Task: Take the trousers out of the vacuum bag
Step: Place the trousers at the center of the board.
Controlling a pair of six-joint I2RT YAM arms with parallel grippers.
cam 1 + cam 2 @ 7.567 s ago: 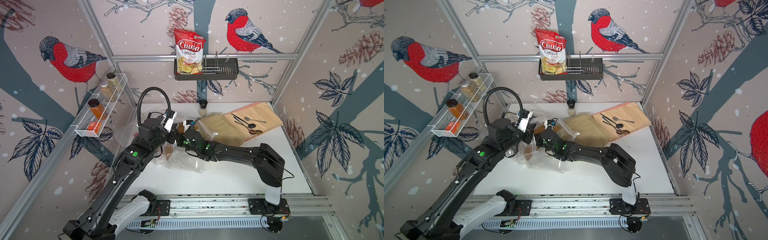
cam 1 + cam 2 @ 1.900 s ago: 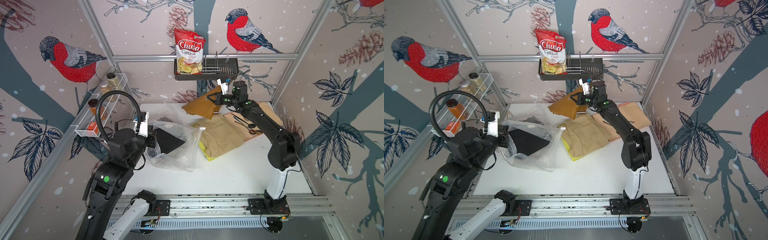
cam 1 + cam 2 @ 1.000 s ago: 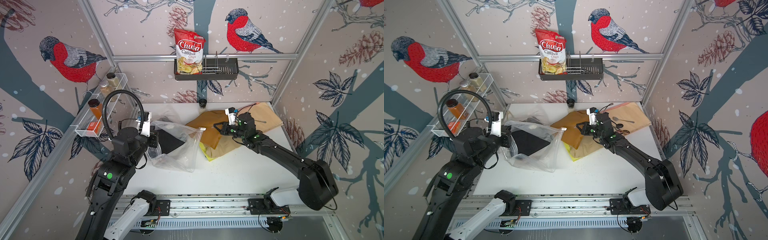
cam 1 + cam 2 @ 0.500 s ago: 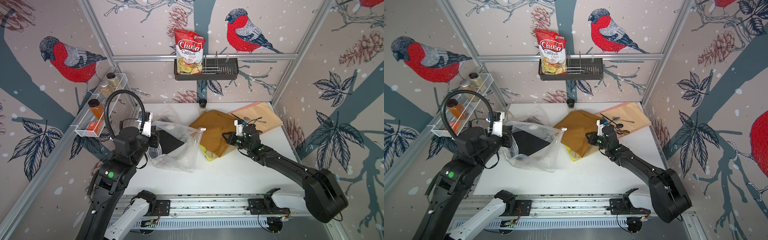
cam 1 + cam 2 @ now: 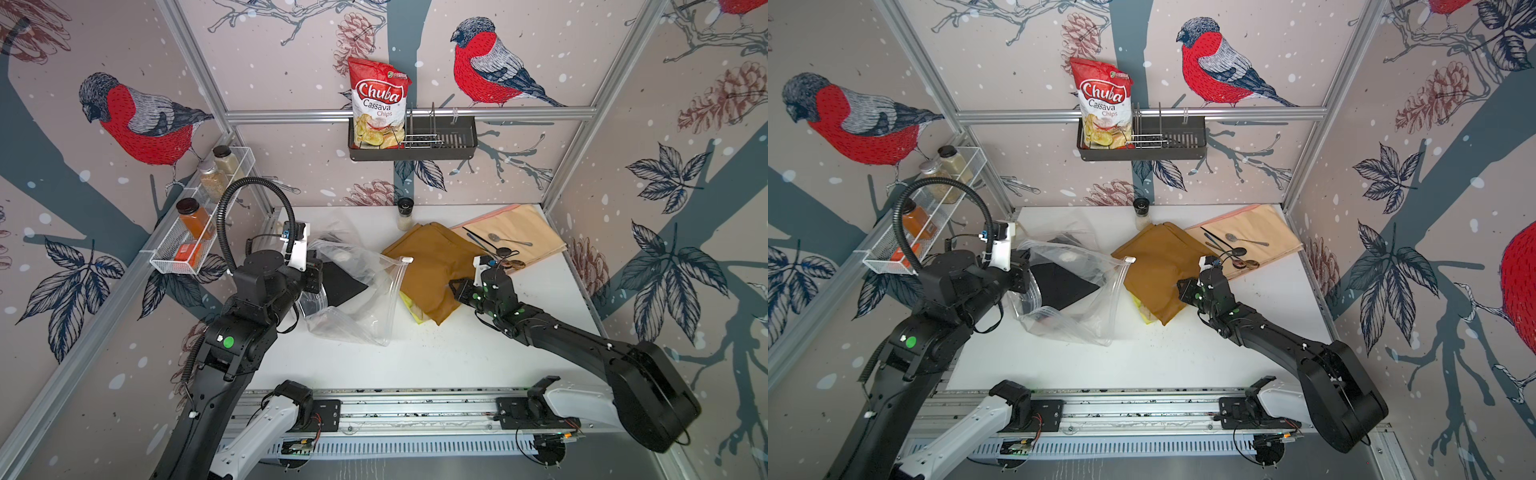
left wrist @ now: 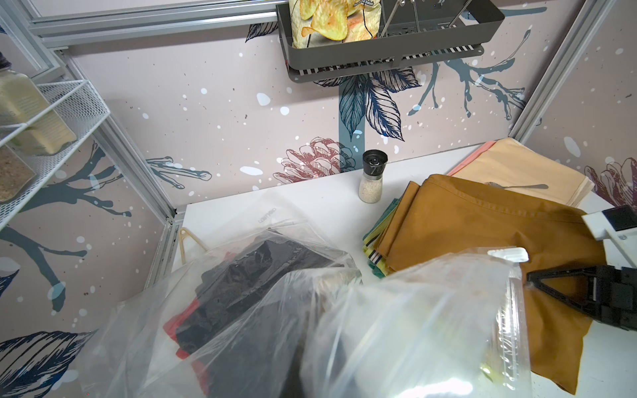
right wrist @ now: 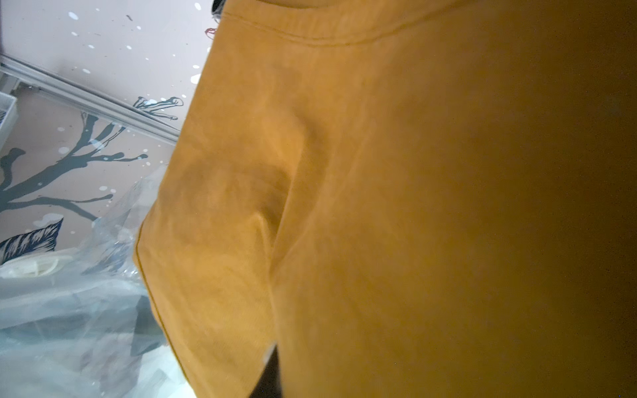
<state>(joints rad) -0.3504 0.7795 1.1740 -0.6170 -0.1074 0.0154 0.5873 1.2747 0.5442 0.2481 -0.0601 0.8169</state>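
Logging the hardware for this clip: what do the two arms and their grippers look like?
Both arms are black with white base links. The left arm carries a round green sticker, a looping ribbed black hose and a white wrist mount. The right arm has small green lights and a white wrist bracket. The left gripper and right gripper are black.
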